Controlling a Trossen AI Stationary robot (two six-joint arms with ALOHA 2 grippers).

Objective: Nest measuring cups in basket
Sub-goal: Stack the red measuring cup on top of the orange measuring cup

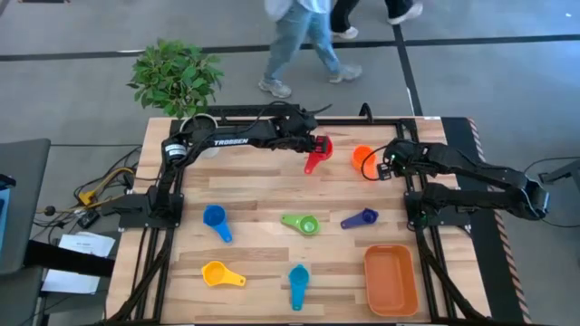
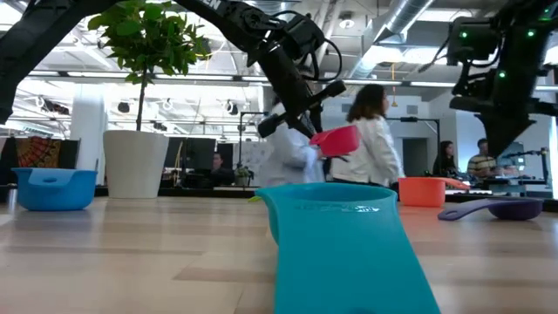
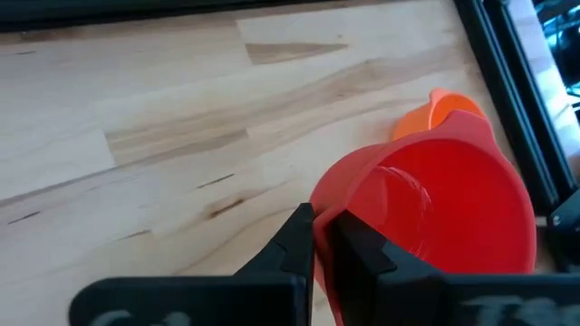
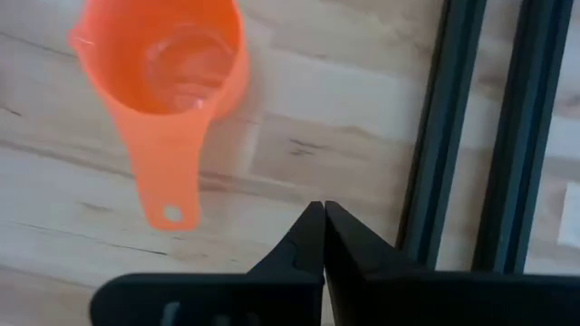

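Low view — wood table (image 2: 131,244); left fingers (image 3: 317,237) pinch red cup (image 3: 435,208), right fingers (image 4: 323,237) closed, empty.

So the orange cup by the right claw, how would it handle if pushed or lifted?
The orange cup looks like thin moulded plastic, so probably stiff and light. It sits upright with its mouth up on the wooden table, so a nudge would likely slide it rather than roll it. Its flat handle sticks out to one side; a push there would probably spin it.
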